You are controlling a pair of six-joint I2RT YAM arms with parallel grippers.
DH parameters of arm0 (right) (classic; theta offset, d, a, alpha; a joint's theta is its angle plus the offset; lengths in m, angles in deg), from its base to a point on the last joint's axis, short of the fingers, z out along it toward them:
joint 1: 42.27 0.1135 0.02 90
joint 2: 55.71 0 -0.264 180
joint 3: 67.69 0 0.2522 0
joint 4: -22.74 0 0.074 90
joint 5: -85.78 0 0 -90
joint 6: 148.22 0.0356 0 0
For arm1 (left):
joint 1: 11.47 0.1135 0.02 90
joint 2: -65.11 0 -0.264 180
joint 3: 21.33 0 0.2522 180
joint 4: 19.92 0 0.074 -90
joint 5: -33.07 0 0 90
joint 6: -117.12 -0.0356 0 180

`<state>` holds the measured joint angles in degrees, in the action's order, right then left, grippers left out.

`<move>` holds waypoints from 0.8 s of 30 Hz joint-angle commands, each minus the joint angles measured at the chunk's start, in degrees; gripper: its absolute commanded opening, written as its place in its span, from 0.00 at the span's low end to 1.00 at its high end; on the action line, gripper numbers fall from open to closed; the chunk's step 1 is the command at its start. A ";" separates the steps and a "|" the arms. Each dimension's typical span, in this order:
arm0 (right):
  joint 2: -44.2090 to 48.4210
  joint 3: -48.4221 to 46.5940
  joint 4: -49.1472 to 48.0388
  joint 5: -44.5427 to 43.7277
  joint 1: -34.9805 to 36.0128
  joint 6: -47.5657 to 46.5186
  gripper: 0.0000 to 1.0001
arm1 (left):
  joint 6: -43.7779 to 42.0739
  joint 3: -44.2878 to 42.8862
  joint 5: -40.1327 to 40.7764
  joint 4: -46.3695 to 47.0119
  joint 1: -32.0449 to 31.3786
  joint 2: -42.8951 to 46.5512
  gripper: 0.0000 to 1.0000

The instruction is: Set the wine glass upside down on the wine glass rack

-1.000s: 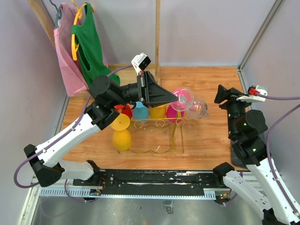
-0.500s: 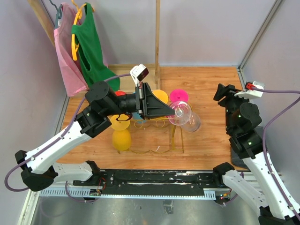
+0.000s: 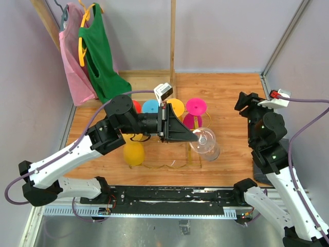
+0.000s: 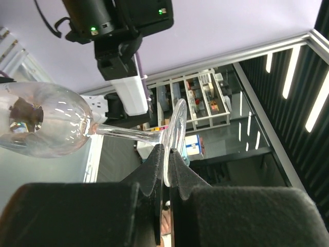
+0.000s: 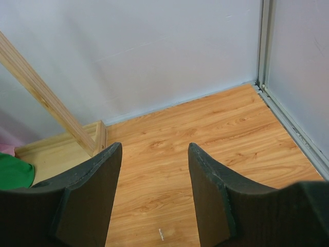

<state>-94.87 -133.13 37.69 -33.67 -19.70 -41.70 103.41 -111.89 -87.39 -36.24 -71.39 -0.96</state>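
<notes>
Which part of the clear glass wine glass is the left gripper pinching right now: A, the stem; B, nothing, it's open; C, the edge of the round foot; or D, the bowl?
C: in the left wrist view the left gripper is shut on the rim of the round foot of the clear wine glass, while its stem and bowl stick out free to the side.

You see your right pincer (image 5: pixel 154 150) spread wide above the wooden bench (image 5: pixel 216 128); a slanted wooden post (image 5: pixel 46 96) crosses the left, with green cloth (image 5: pixel 13 173) below it.
</notes>
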 commanded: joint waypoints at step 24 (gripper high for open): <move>1.89 0.59 -0.35 1.24 -2.00 1.79 0.56 | 2.28 7.04 15.41 -8.38 -1.10 5.46 0.00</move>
<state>-93.67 -133.13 37.84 -32.69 -20.75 -40.44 105.35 -103.65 -75.98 -45.82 -71.98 3.72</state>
